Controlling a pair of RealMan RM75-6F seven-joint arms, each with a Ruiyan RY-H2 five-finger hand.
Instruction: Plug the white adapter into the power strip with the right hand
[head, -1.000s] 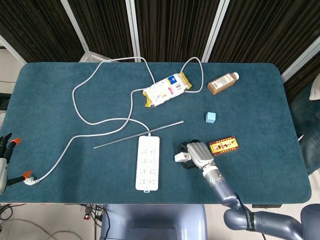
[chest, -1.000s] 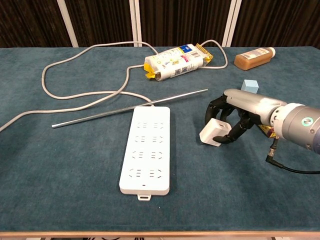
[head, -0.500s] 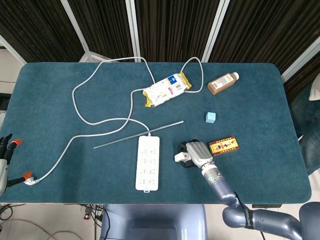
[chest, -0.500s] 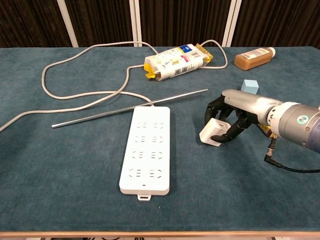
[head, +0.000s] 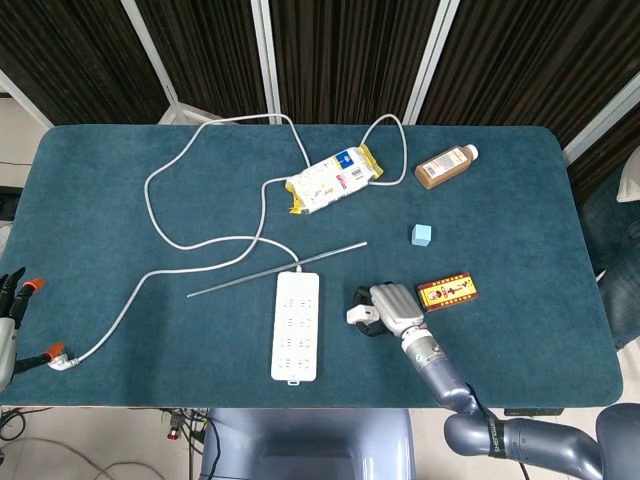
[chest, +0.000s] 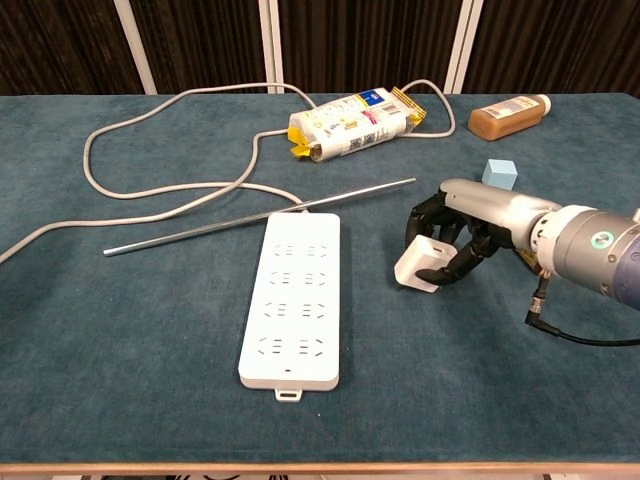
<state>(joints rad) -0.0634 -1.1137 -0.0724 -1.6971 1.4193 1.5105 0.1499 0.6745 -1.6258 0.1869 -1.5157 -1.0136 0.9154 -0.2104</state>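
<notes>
A: Where's the adapter (chest: 419, 263) rn?

B: In the right hand (chest: 452, 240), fingers curled round it, thumb under. It's just right of the strip (chest: 294, 299), not over it yet, tilted w/ one corner low near the tabletop (chest: 120, 330). Can't tell if it's touching.

A: Why hold it like that?

B: Prob so the white body stays clamped while the plug side gets turned toward the sockets. Can't see the prongs from here tho.

A: And the strip lying flat, sockets up?

B: Yeah, makes sense for a push straight down. Its cord (head: 160, 200) loops off to the back, out of the way. The metal rod (chest: 260, 216) touches the strip's far end, so nearer sockets look easier imo.

A: Left hand (head: 10, 300)?

B: At the table's left edge, barely in view. It's open.
</notes>
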